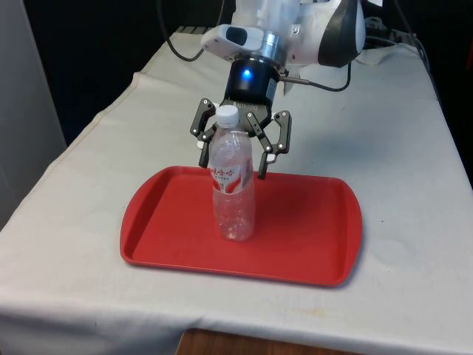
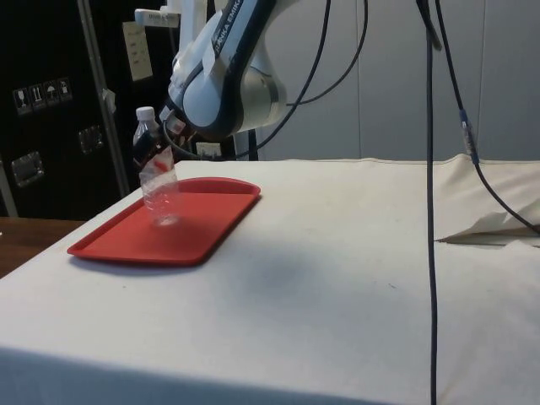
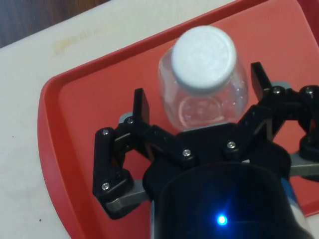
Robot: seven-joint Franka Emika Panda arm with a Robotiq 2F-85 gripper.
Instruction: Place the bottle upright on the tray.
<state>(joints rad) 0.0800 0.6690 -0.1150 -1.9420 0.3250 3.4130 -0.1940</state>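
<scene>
On the red plastic tray [image 1: 310,244], near the middle of the white-clothed table [image 1: 89,222], a clear plastic water bottle with a white cap and a red-and-white label [image 1: 233,185] stands upright, its base on the tray floor. Just behind it, the black two-finger gripper [image 1: 235,159] of the white arm hangs with its jaws spread wide, one finger on either side of the bottle's upper half and neither touching it.

In the side view the arm's bulky white joint covers most of the gripper [image 2: 162,143], so the fingers are hard to make out there; the bottle [image 2: 157,181] shows in front of it, cap and shoulder tipped a little away from the arm, at the tray's [image 2: 202,232] far end. In the wrist view the gripper's own body hides the bottle's lower part, and the white cap [image 3: 204,59] and clear shoulder sit between the two fingers [image 3: 141,107], with gaps on both sides. The tray's edges are partly cut off in that view. The label's print is too small to read.
</scene>
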